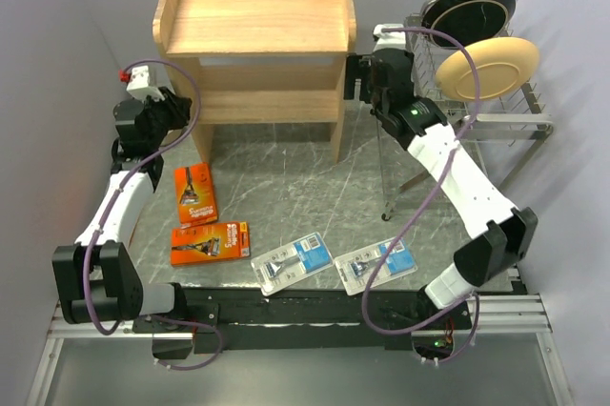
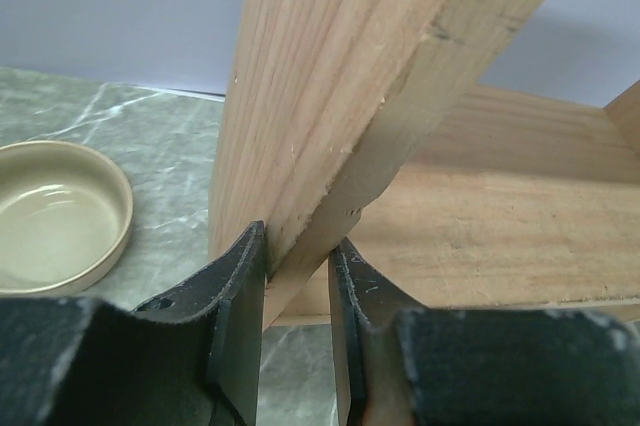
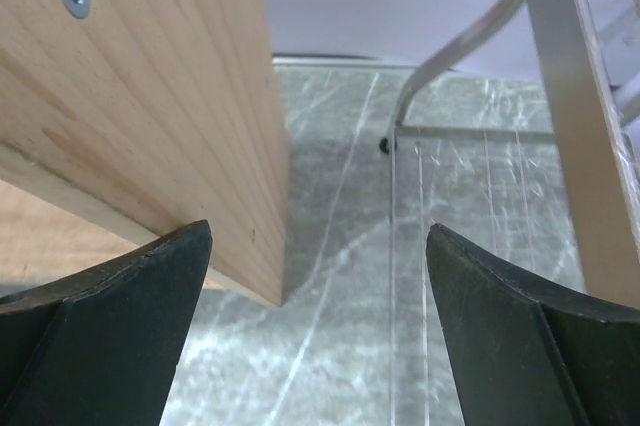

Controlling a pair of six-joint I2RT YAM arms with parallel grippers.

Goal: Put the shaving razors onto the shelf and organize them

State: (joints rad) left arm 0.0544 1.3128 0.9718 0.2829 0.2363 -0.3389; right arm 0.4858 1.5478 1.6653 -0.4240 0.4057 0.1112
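Lying flat on the worktop (image 1: 286, 177) by your bases, four shaving razors (image 1: 210, 242) show: two orange cards, two clear blue-white blisters, none on the shelf (image 1: 253, 25) yet. Your left end effector (image 2: 297, 276) pinches its side panel, probably to steady it. The right end effector (image 3: 320, 266) gapes wide, empty.

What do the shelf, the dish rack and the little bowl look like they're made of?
The shelf: pale bare wood, grain showing. The dish rack: shiny metal wire, probably steel. The bowl: likely glazed ceramic, glossy cream.
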